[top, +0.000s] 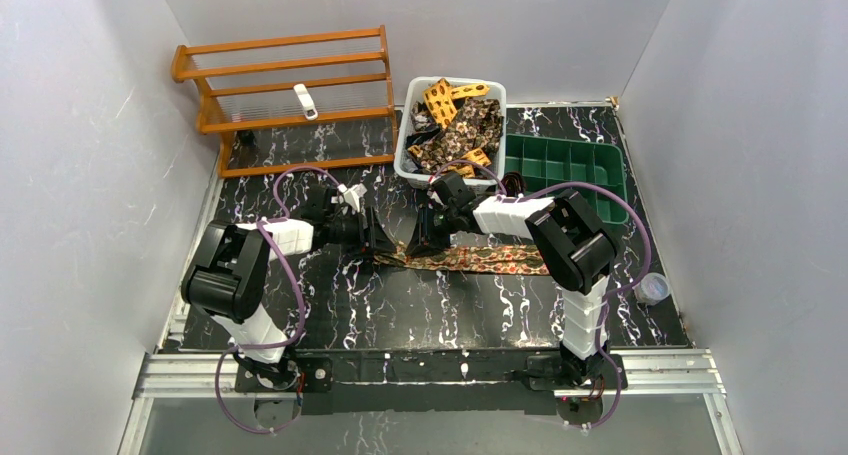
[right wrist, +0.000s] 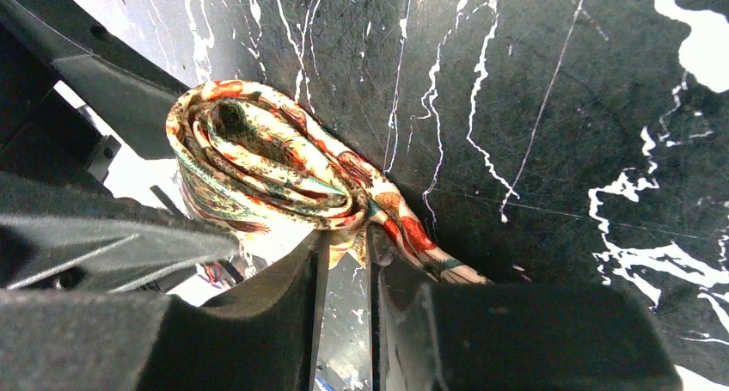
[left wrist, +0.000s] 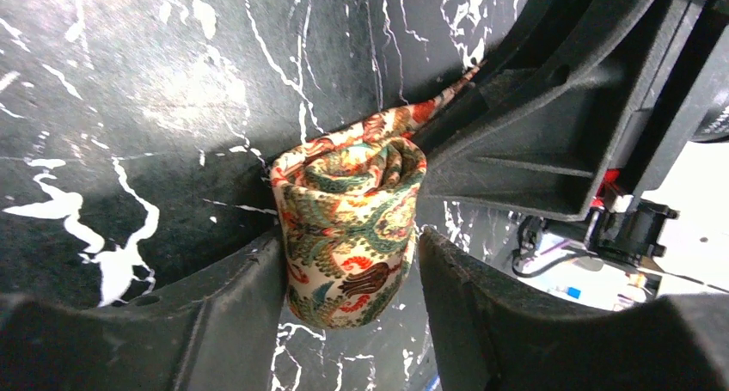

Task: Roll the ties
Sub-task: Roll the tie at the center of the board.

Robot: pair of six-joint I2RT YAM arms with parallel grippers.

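Left wrist view: left gripper clamps the rolled tie; right gripper pinches its unrolled tail.

The rolled tie is cream with what looks like red-and-green paisley; the table is black with white veins.

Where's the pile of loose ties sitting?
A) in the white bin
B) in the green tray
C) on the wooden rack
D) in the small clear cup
A: the patterned ties lie heaped in the white bin.
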